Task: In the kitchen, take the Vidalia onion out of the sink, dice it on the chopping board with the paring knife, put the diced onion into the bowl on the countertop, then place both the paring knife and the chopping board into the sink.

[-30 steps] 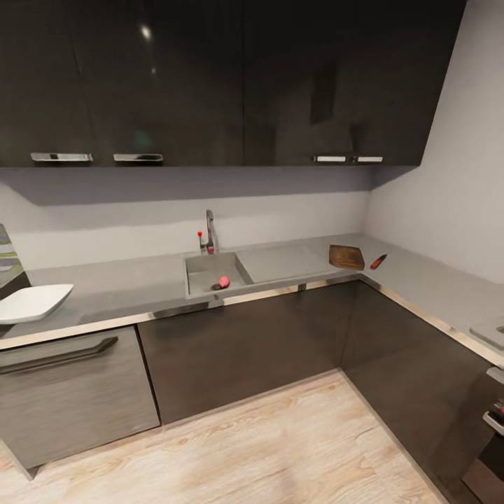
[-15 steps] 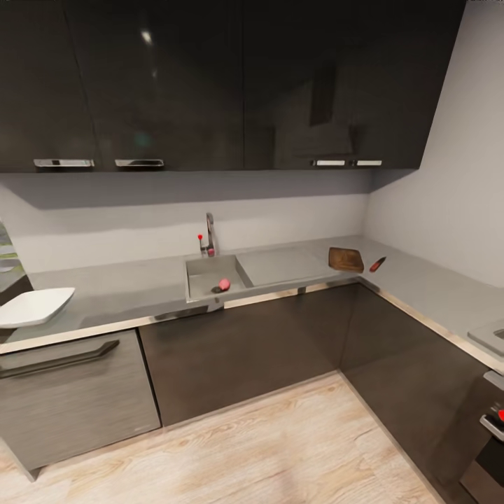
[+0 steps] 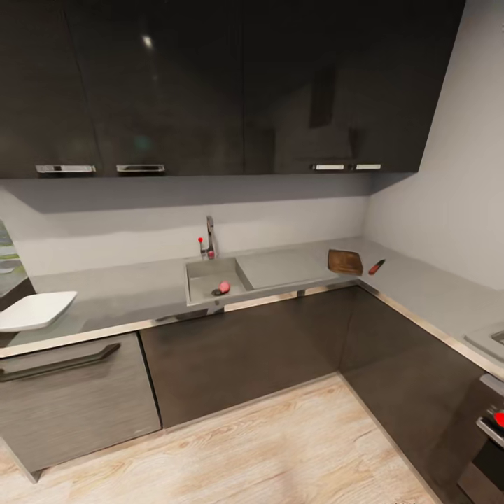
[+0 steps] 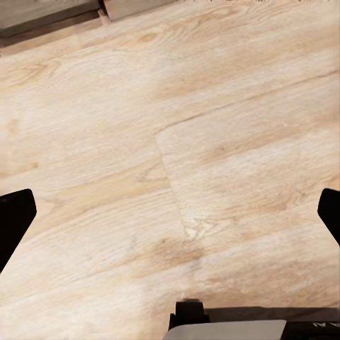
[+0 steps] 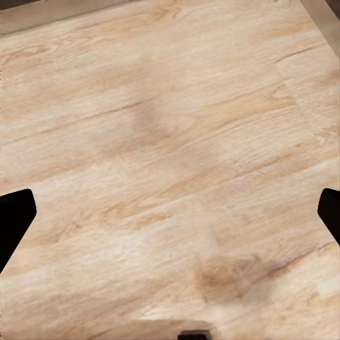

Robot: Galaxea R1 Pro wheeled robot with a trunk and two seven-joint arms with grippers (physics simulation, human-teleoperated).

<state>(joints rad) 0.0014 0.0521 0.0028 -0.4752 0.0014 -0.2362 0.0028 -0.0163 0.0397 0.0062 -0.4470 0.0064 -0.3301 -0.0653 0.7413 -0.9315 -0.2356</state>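
Both tools, left tool (image 4: 170, 212) and right tool (image 5: 170, 212), spread wide and empty over the floor, risk overreaching or bumping the tabletop (image 3: 126, 294) if driven carelessly toward the Vidalia onion (image 3: 224, 286) in the sink (image 3: 203, 269).

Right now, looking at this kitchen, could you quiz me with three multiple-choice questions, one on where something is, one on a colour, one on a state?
1. Where is the Vidalia onion?
A. In the sink
B. On the chopping board
C. In the bowl

2. What colour is the paring knife handle?
A. White
B. Red
C. Green

3. How do the fingers of the left hand and right hand stand?
A. Both wide apart, holding nothing
B. Left shut on the knife
C. Right shut on the onion

Answers: 1 A, the pinkish lump lies in the basin by the drain. 2 B, the handle beside the board is red. 3 A, each wrist view has dark fingertips at opposite edges with bare wooden floor between.
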